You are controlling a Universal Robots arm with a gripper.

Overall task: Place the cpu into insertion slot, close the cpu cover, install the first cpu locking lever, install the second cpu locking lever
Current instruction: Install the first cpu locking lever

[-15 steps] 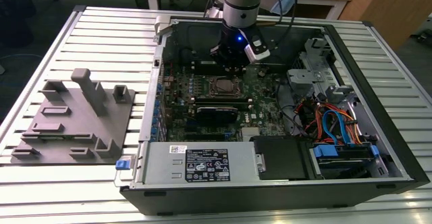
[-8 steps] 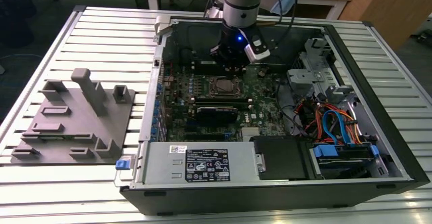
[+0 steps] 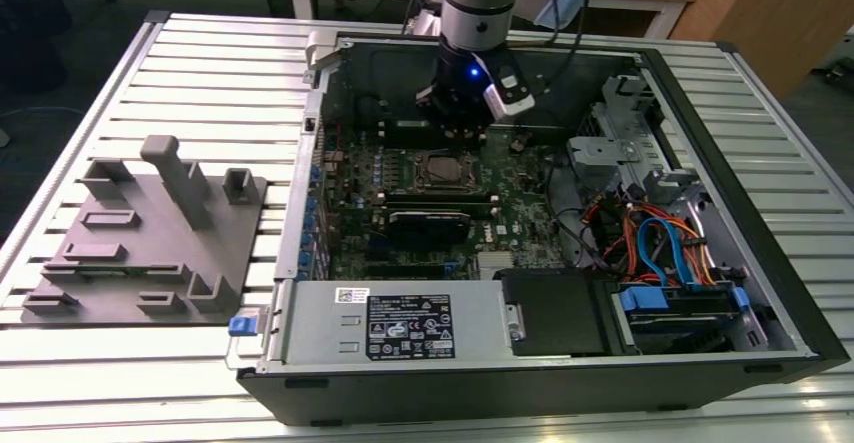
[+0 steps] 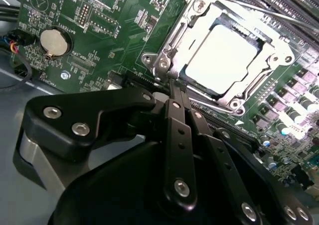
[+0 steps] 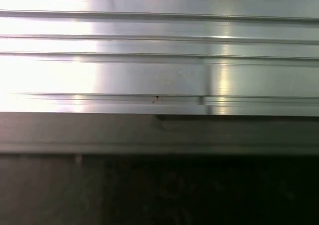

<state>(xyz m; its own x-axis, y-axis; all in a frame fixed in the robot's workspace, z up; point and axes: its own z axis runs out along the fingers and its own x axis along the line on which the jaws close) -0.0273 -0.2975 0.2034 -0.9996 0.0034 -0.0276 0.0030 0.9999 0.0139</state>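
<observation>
In the second wrist view the cpu (image 4: 222, 58) lies flat in the insertion slot (image 4: 234, 104), its pale metal top facing up. The cpu cover (image 4: 175, 38) is down around it, framing the chip. A thin metal locking lever (image 4: 259, 8) runs along one side of the socket. My gripper (image 4: 172, 85) is shut, the black fingers (image 4: 177, 130) pressed together, with their tips at the socket's corner rim. I cannot tell whether anything is pinched between them. In the exterior view the gripper (image 3: 454, 128) hangs just behind the socket (image 3: 438, 169) inside the open computer case.
The case walls (image 3: 314, 163) ring the motherboard. A power supply (image 3: 394, 323) sits at the front, and a drive cage with cables (image 3: 654, 243) on the exterior view's right. A grey parts fixture (image 3: 147, 233) rests on the slatted table (image 5: 149, 46). A coin battery (image 4: 53, 42) sits near the socket.
</observation>
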